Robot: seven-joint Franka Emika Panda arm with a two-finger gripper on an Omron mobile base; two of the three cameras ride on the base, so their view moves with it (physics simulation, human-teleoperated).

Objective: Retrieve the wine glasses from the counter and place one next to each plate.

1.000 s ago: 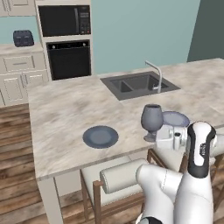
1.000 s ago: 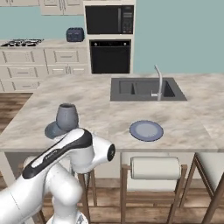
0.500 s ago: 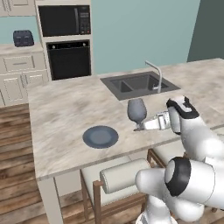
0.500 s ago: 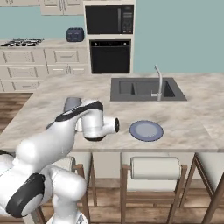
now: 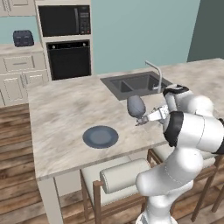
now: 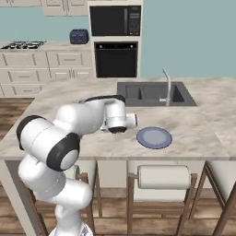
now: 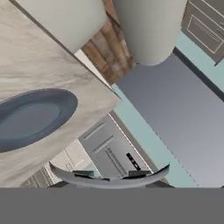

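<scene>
The wine glass (image 5: 136, 106), smoky grey-blue and clearly tilted, hangs above the marbled island worktop (image 5: 61, 109) between the plate (image 5: 100, 136) and the dark sink (image 5: 133, 84), its bowl at the height of the sink's near edge in the left base view. The gripper (image 5: 144, 120) reaches in from the right, level with the base of the glass, and pinches its stem just above the foot; its fingers are drawn close together with the stem between them (in the hand view the round foot (image 7: 109, 177) shows as a curved grey rim right at the fingertips). The plate lies flat on the worktop to the left of the glass and nearer the front edge, apart from it; in the right base view another plate (image 6: 154, 137) sits just right of the arm's wrist. The chrome tap (image 5: 155, 74) stands at the sink's right side, behind the arm's forearm. Stools with pale padded backs (image 5: 124, 175) are tucked under the near edge of the island. Farther back, a black oven (image 5: 70, 59) and a microwave (image 5: 64, 19) are set in the wall, and a dark blue toaster (image 5: 23, 38) rests on the cream cabinets' counter.
</scene>
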